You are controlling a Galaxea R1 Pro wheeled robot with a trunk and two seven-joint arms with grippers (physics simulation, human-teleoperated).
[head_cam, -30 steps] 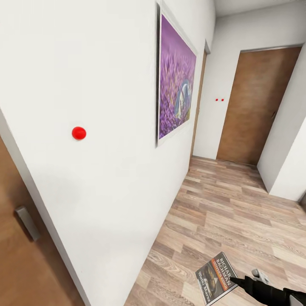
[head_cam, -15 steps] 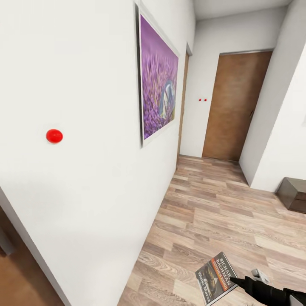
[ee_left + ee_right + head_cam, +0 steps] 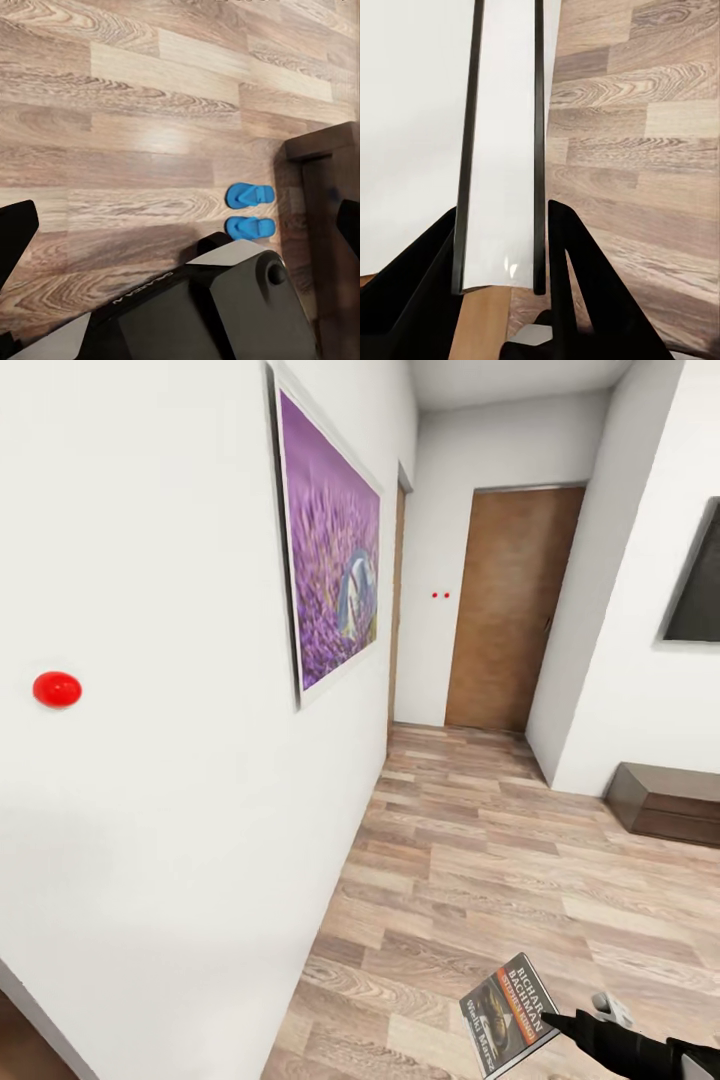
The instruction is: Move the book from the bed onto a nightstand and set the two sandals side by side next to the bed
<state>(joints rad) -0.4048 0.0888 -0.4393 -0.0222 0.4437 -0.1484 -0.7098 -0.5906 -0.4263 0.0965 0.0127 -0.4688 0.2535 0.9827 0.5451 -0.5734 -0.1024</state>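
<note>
right gripper pinches the book by one edge over the floor; left gripper hangs open, empty. turning could swing the book loose from that thin hold

right gripper sits at five o'clock in the head view, black fingers clamped on the book; left gripper's fingers spread wide apart.
</note>
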